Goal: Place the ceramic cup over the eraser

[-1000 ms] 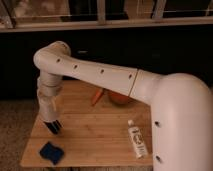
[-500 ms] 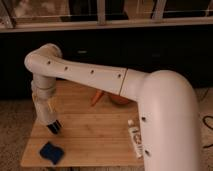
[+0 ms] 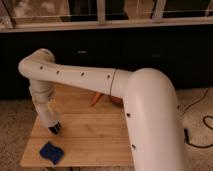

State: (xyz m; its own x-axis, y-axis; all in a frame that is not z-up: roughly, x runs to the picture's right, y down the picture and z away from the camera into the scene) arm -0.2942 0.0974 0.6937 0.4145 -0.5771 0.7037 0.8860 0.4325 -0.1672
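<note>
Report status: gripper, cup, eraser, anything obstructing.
Gripper low over table, left side, near eraser. Ceramic cup at far edge, mostly hidden behind arm. Carrot beside it.

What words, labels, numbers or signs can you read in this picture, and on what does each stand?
No text can be read anywhere.
The white arm, the wooden table, the eraser and the carrot show no print.
The gripper, over the table's left part and apart from the eraser, bears no marking that can be made out.

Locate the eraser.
Camera view, lower left: the eraser lies on the table near its front corner; the gripper is just above it in frame, not touching.
</note>
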